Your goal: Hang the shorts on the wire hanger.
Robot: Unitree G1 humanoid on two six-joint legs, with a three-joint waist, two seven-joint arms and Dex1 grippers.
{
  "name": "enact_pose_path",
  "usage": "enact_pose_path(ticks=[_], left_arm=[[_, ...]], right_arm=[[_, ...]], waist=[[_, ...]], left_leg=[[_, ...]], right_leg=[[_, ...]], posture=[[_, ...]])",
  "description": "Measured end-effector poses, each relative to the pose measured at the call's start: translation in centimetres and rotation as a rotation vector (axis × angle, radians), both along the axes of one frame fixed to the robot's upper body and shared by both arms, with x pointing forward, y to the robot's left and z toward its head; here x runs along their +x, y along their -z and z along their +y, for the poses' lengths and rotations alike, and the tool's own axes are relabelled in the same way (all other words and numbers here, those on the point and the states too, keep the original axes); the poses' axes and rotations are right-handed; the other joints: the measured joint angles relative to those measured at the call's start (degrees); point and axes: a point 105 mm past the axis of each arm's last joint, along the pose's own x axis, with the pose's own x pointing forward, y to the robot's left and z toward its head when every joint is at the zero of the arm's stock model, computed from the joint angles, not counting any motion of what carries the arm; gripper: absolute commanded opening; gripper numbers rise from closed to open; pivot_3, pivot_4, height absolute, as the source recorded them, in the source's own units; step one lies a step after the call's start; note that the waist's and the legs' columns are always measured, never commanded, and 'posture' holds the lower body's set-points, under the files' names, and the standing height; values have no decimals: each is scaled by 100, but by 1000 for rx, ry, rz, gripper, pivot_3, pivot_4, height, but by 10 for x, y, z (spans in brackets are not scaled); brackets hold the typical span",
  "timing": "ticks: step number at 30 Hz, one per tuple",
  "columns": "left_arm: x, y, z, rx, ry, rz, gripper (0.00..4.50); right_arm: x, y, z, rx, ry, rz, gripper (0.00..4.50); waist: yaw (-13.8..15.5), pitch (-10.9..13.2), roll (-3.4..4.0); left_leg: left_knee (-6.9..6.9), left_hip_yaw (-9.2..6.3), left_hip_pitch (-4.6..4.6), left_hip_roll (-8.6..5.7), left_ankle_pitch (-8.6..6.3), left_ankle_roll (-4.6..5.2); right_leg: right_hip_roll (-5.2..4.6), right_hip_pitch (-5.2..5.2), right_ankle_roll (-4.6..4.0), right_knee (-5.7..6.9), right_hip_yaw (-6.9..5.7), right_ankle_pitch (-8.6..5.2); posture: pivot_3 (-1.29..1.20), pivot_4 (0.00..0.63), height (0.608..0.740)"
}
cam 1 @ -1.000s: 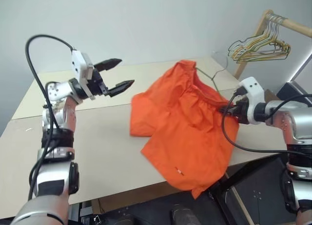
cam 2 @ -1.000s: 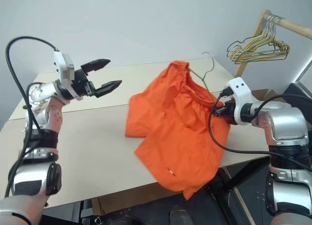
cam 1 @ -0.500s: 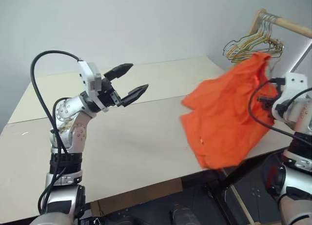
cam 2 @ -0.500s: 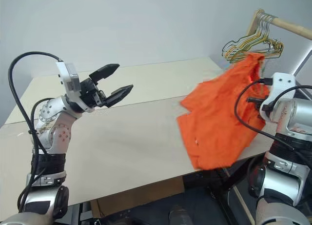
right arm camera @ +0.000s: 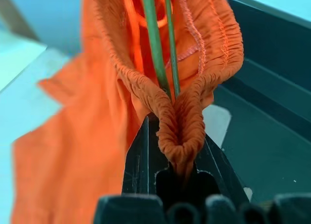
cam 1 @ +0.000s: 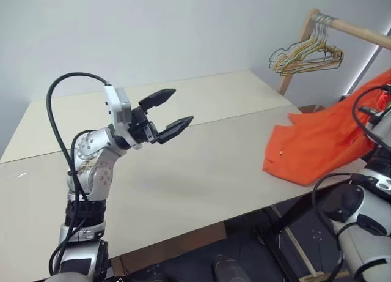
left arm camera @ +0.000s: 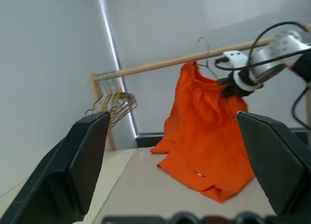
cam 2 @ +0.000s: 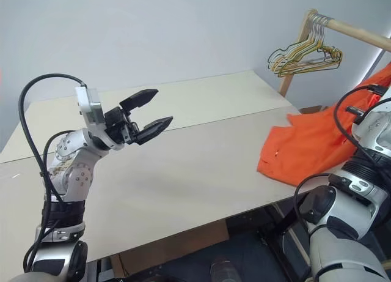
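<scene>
Two green wires (right arm camera: 156,44) show inside the shorts (right arm camera: 92,136) pinched by the right claw (right arm camera: 170,151).

A pale beige table (cam 1: 201,172) fills the middle of the head views, its top made of two boards with a seam running across between them. Behind it stands a plain grey wall (cam 1: 183,31). At the far right corner a wooden rail (cam 1: 351,28) slants across on a wooden post (cam 1: 294,52), and a bunch of hangers (cam 1: 305,52), seemingly yellowish and green wire, hangs near the post. Below the table's front edge lies dark floor (cam 1: 244,263).
</scene>
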Motion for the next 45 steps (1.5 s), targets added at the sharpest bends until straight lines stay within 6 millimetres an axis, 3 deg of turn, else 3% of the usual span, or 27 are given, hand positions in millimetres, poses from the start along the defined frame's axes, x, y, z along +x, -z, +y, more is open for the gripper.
enact_pose_path(ticks=[9, 14, 20, 24, 35, 45], left_arm=[[-3, 6, -4, 26, 29, 10, 4500], [-4, 7, -3, 45, 43, 7, 4500], [-5, 9, -3, 56, 59, 10, 4500], [-4, 10, -4, 60, 67, 15, 4500], [-4, 11, -7, 70, 84, 7, 4500], [-5, 12, -8, 77, 92, 4, 4500]], right_arm=[[5, -1, -35, 110, 92, -98, 0], [11, 4, -40, 186, 90, -129, 0], [9, -4, -49, 253, 108, -216, 0], [8, -7, -52, 286, 116, -261, 0], [12, -5, -50, 448, 108, -400, 0], [12, 9, -47, 446, 104, -339, 0]], waist=[[-38, 10, 19], [-73, 15, 33], [-134, 23, 46], [-204, 28, 44], [-322, 31, 43], [-321, 34, 44]], left_leg=[[-11, 5, 53, -1, -8, 12], [-16, 10, 55, -2, -8, 13], [-37, 11, 63, -2, -8, 13], [-72, 19, 118, -4, -11, 17], [-86, 23, 117, -3, -11, 17], [-88, 30, 118, -3, -12, 17]], right_leg=[[2, 66, 9, -35, 4, -6], [2, 67, 10, -43, 8, -6], [2, 87, 14, -82, 7, -4], [0, 145, 18, -115, 12, -5], [2, 146, 20, -115, 19, -7], [2, 146, 20, -114, 25, -8]], posture=[[-215, 0, 740], [-232, 0, 740], [-251, 0, 740], [-256, 0, 740], [-240, 0, 740], [-236, 0, 740]])
